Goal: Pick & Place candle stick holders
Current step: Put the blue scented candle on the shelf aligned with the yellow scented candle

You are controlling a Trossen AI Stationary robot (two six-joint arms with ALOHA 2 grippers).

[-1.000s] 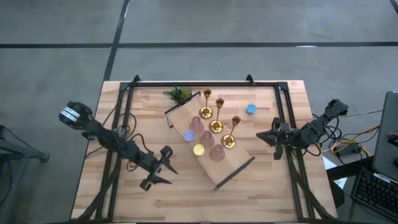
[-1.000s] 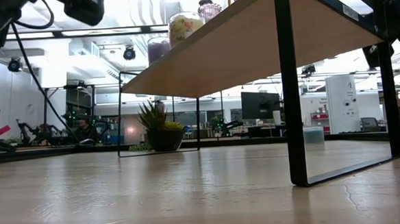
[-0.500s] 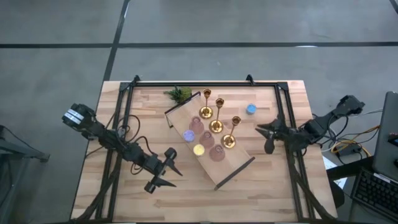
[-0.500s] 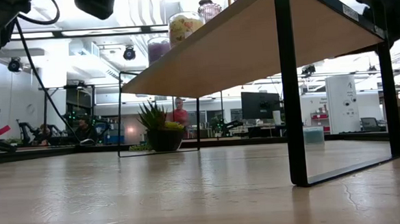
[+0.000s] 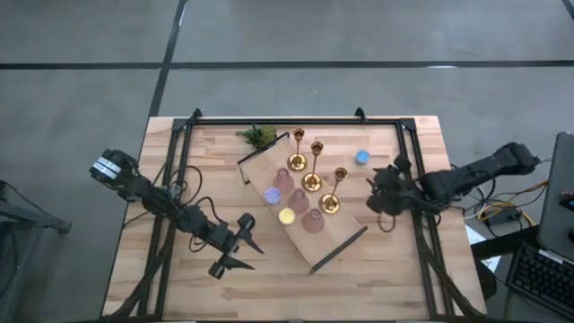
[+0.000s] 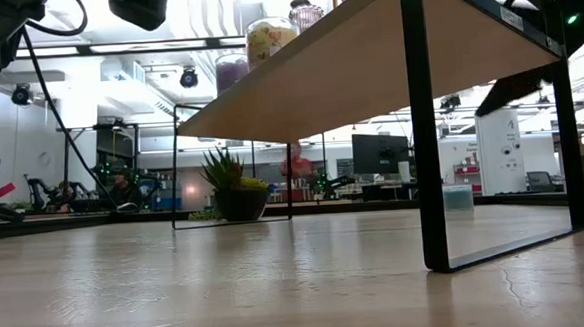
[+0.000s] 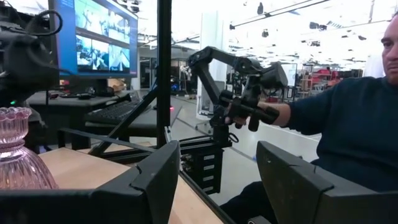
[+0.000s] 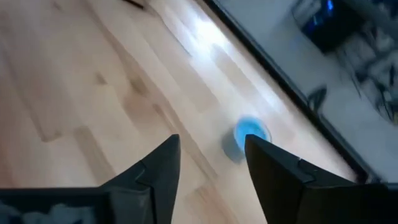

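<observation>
Three gold candle stick holders (image 5: 312,182) stand in a row on a small wooden shelf (image 5: 338,239) in the middle of the table, on their round bases. Beside them on the shelf stand three pink glass cups (image 5: 298,200). My left gripper (image 5: 235,248) hovers open at the shelf's near left; its wrist view shows a pink cup (image 7: 15,155) off to one side. My right gripper (image 5: 380,200) is open to the right of the shelf, with nothing between its fingers (image 8: 211,146). It points toward the blue tealight (image 8: 250,134).
A purple tealight (image 5: 272,195) and a yellow one (image 5: 287,215) sit on the shelf, and the blue tealight (image 5: 361,157) lies on the table. A green plant (image 5: 258,135) stands at the far edge. A black frame (image 5: 408,170) runs around the table. A person (image 7: 348,124) sits beyond the table.
My right gripper has opened, gone a little toward the table's far edge and turned, while its arm has stretched out level behind it. My left gripper has edged slightly toward the table's near edge. The things on the shelf have kept still.
</observation>
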